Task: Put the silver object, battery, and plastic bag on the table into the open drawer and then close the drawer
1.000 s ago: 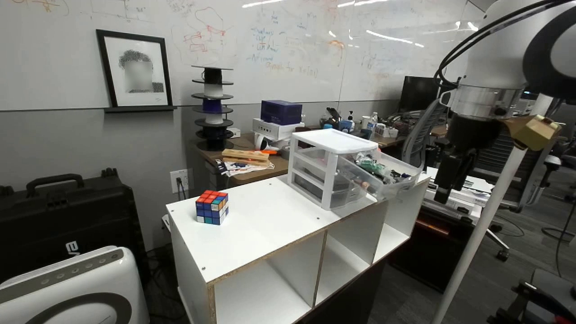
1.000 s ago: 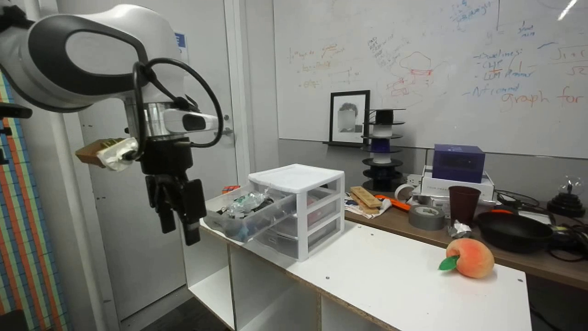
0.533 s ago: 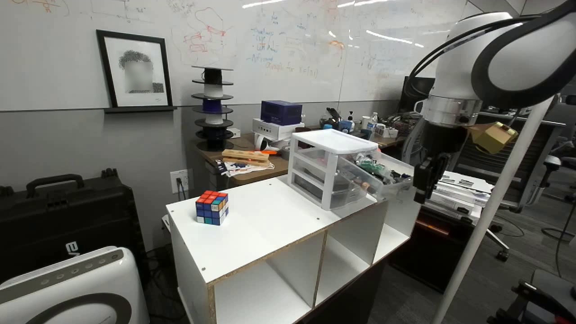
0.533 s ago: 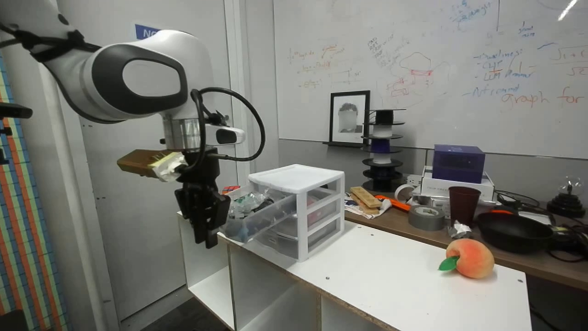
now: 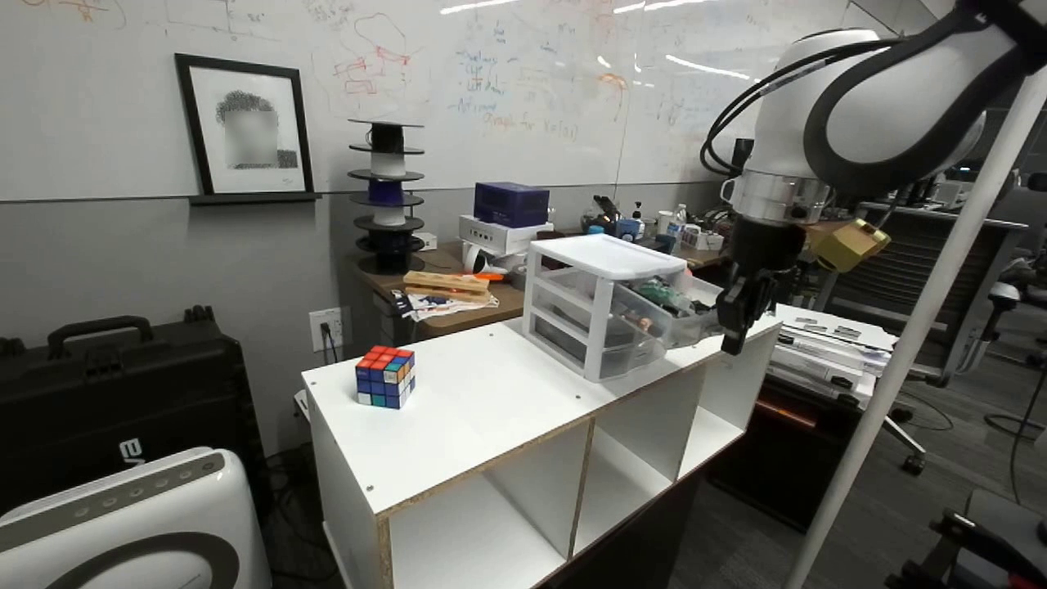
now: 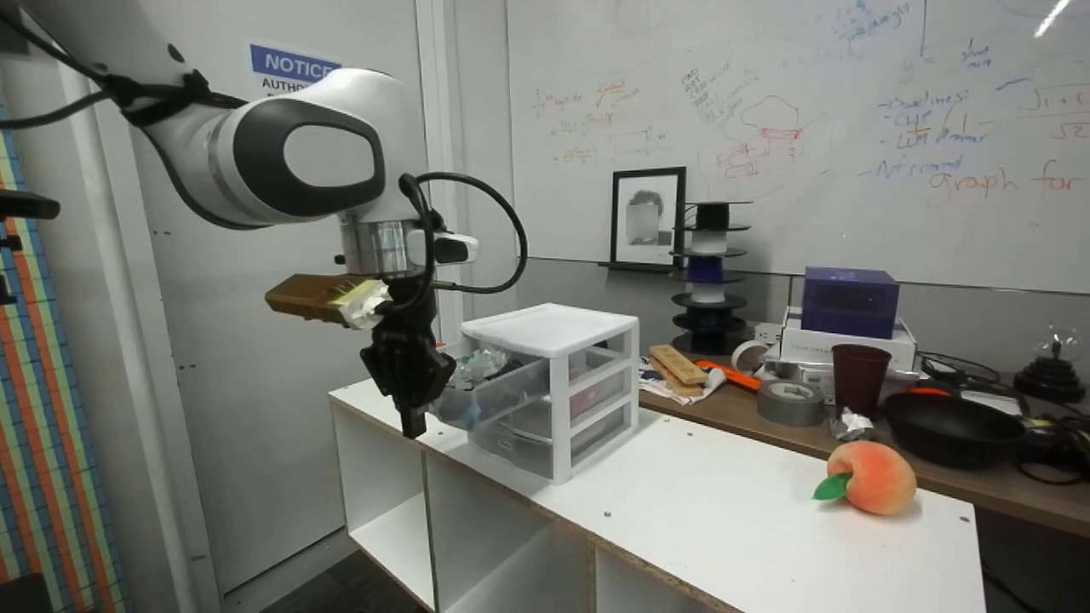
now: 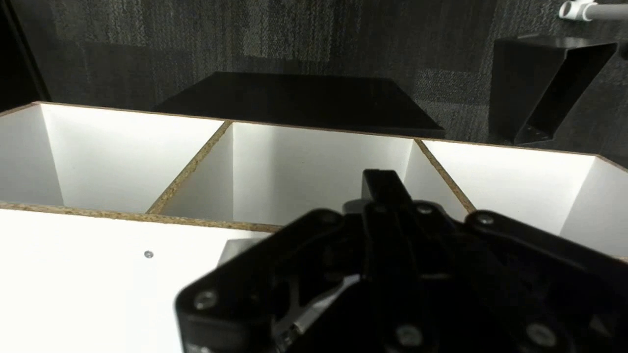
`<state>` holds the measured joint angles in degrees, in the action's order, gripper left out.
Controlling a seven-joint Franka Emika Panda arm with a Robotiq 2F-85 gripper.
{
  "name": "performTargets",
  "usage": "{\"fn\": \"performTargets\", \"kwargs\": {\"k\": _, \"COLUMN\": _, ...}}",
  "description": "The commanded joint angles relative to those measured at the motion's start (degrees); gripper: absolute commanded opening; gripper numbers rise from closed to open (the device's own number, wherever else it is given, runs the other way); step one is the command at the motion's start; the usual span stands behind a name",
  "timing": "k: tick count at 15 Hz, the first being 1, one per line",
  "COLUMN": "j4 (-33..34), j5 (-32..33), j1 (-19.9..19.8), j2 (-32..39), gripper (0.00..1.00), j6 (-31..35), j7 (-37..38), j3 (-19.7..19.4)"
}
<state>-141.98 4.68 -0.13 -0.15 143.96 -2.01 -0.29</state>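
Where the white and grey arm (image 6: 311, 166) hangs at the left of an exterior view, the black tool (image 6: 413, 426) on its end points down with its fingers (image 6: 412, 417) together. It is just beside the front of the drawer (image 6: 511, 395), but I cannot tell if they touch. A crinkly plastic bag (image 6: 480, 364) lies in this see-through drawer; what else is in there is too unclear to name. The drawer sticks part of the way out of a small white organiser (image 6: 549, 330) that stands on the white table (image 6: 724, 502). On the brown desk (image 6: 728, 407) behind are wooden blocks (image 6: 679, 366), a roll of grey tape (image 6: 790, 409) and a dark red cup (image 6: 859, 383). Near the table's right end lies a toy peach (image 6: 881, 479) with a green leaf (image 6: 830, 488).
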Motion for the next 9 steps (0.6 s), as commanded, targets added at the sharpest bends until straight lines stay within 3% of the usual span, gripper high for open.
{"fn": "performTargets", "kwargs": {"k": 1, "j4": 1.0, "j5": 0.2, "j1": -0.1, "j2": 0.5, "gripper": 0.06, "j6": 2.9, "j7": 1.3, "j3": -0.1}}
{"fn": "performTargets", "kwargs": {"k": 6, "j4": 0.6, "j5": 2.4, "j1": -0.5, "j2": 0.3, "gripper": 0.06, "j6": 5.9, "j7": 6.2, "j3": -0.5}}
{"fn": "performTargets", "kwargs": {"k": 9, "j4": 0.6, "j5": 6.0, "j1": -0.8, "j2": 0.5, "gripper": 0.05, "j6": 8.2, "j7": 13.5, "j3": -0.7}}
